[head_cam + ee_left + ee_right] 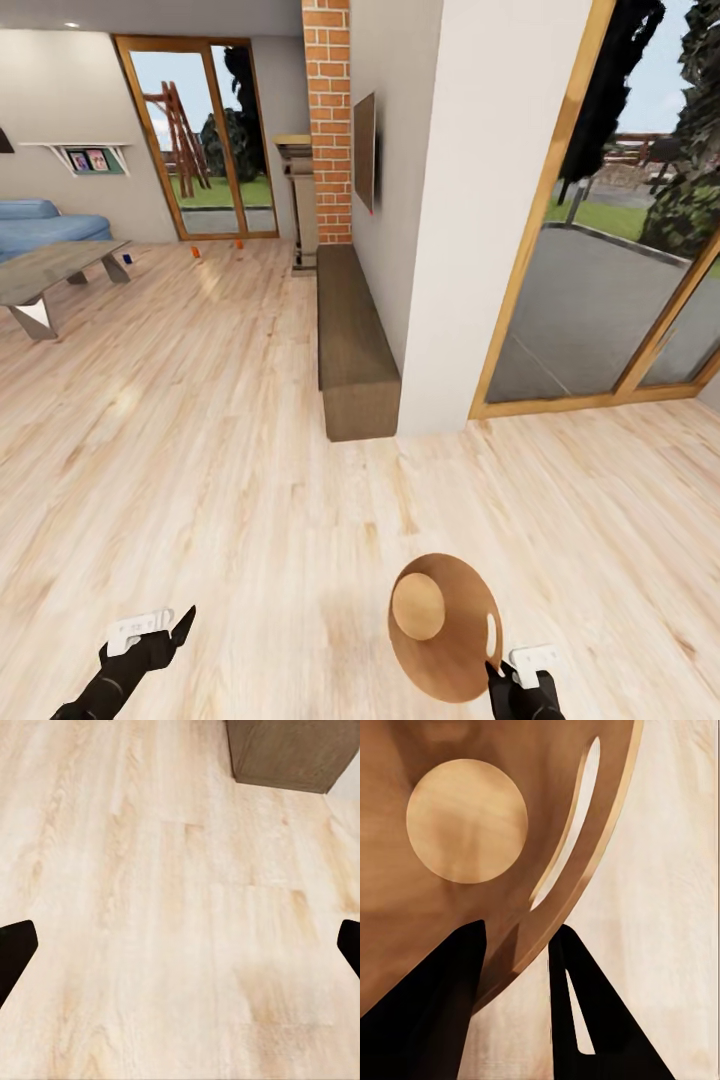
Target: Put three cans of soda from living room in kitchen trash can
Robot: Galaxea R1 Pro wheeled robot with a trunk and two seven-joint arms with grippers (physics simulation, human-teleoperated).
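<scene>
We carry tash can [445, 625] by rim, right gripper [514, 971] clamped on it; left gripper [180, 945] wide open, empty. Next: drive toward orange cans [196, 251] beside glass doors [200, 140].

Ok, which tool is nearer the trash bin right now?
The right. The right tool grips the wooden trash bin by its rim, one finger inside, one outside. The left tool hangs open over bare wood floor, well off to the bin's left.

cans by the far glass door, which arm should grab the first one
Left, likely. The left claw is open and empty, while the right claw is shut on the bin rim. The orange cans stand far off, so drive closer first.
</scene>
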